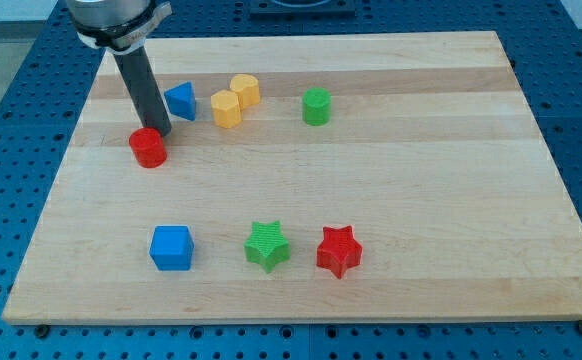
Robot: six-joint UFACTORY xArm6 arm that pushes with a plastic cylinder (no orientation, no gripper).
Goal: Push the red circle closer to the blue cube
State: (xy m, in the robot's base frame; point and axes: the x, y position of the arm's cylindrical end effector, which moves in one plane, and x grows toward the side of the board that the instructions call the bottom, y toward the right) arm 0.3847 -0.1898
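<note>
Since there is no claw, only a bare rod holding nothing, my tip (159,134) sits just above the red circle (148,148). Judged light, rigid, prone to slide; push top edge toward blue cube (171,247) below.

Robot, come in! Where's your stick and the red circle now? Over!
My tip touching red circle, at its top-right edge. Blue cube far below, toward view's bottom. Path between clear.

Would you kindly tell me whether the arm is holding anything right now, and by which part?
Nothing is held: my tip only rests against the upper right edge of the red circle, just left of the blue triangular block.
</note>
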